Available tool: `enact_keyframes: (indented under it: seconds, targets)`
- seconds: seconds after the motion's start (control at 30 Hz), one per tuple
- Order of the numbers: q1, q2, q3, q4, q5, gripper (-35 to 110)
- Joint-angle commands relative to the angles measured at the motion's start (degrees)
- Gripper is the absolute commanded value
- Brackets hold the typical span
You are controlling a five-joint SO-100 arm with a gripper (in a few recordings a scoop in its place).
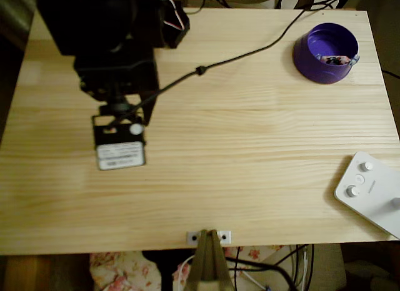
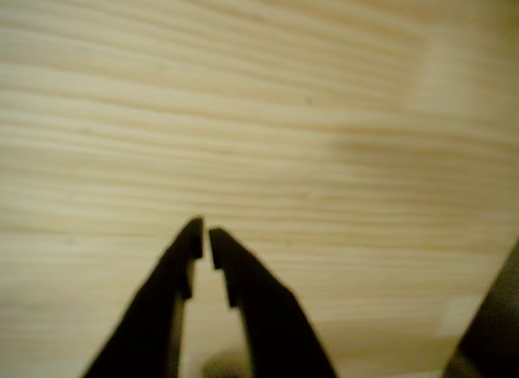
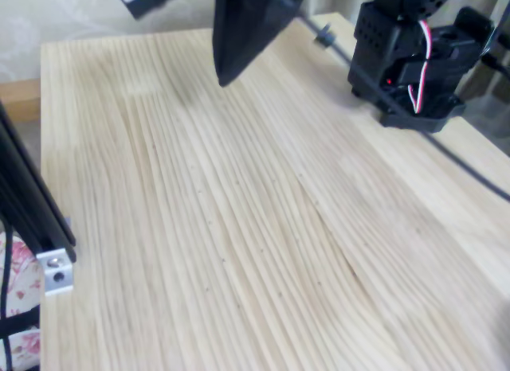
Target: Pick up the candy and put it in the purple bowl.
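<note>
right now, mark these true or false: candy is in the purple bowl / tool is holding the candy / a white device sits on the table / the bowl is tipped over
1. The candy lies inside the purple bowl: true.
2. The tool holds the candy: false; in the wrist view its fingers are nearly shut with nothing between them, above bare table.
3. A white device with round knobs sits on the table: true.
4. The bowl is tipped over: false; it stands upright, mouth up.

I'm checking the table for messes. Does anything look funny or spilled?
Nothing is spilled. The candy already lies inside the purple bowl, and the tool hangs over bare wood, nearly shut and holding nothing.
</note>
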Motion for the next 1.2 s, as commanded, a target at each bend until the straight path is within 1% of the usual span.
enact_keyframes:
  seconds: [0.0, 0.17, 0.5, 0.67, 0.97, 1.1, 1.17]
  targets:
    - [3.78, 7.21, 3.34, -4.04, 2.11, -1]
    - [4.04, 12.66, 11.34, -6.59, 2.9, -1]
    - [4.22, 27.95, 25.31, -6.77, 4.92, -1]
    - [4.39, 36.04, 31.64, -5.45, 8.17, -1]
    - [2.9, 46.23, 39.9, -4.39, 8.53, -1]
    - [2.72, 51.33, 41.13, -1.76, 8.44, -1]
    - [2.72, 56.69, 42.36, 1.14, 8.44, -1]
